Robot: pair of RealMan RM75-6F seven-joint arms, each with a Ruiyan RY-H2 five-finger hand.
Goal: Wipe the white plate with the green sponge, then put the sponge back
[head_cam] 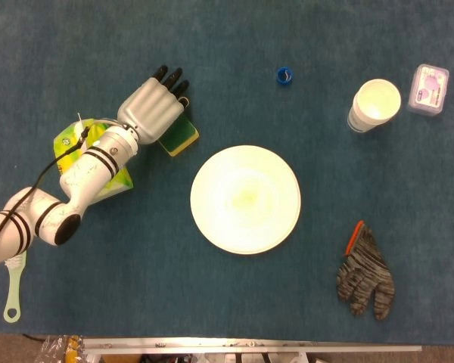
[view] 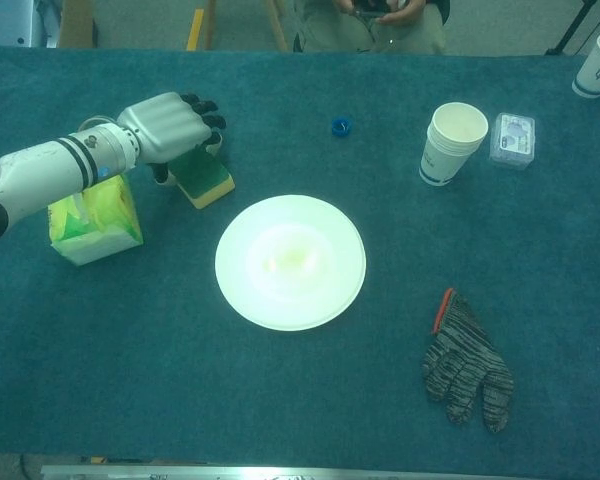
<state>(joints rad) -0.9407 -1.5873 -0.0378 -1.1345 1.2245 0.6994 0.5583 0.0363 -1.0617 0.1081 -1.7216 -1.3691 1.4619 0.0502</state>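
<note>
Green sponge [head_cam: 178, 135], one, lies under the left hand [head_cam: 148, 111], grip unclear, near one white plate [head_cam: 245, 199] with bare blue cloth [head_cam: 212, 45] between them.

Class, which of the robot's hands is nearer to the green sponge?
Left. The left hand sits over the green sponge, fingers curled around it. The right hand shows in neither view.
</note>
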